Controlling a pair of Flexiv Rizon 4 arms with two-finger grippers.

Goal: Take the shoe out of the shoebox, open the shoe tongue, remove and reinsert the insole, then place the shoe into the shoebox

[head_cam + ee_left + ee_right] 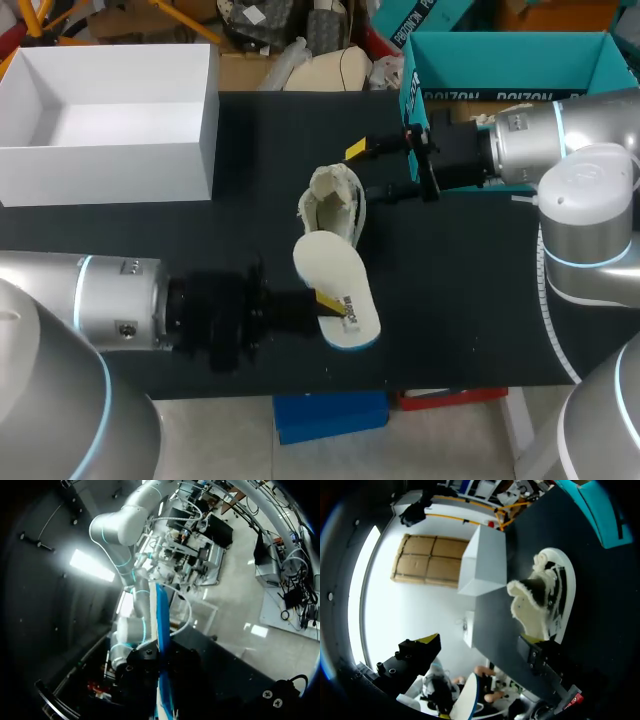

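Observation:
A cream shoe (pixel 335 205) with fuzzy lining stands on the black table (pixel 460 300), near the middle. My left gripper (pixel 335 305) is shut on the white insole (pixel 338 290) with a light-blue edge, just in front of the shoe. The insole's far end reaches the shoe's near end. In the left wrist view the insole (pixel 162 645) shows edge-on between the dark fingers. My right gripper (pixel 372 172) stands open just right of the shoe's far end, holding nothing. In the right wrist view the shoe (pixel 545 595) lies ahead of the open fingertips (pixel 427 641). The white shoebox (pixel 110 120) stands open at the back left.
A teal box (pixel 510 60) stands at the back right, behind my right arm. The shoebox (pixel 482 562) shows beyond the shoe in the right wrist view. The table's front edge runs just below the insole.

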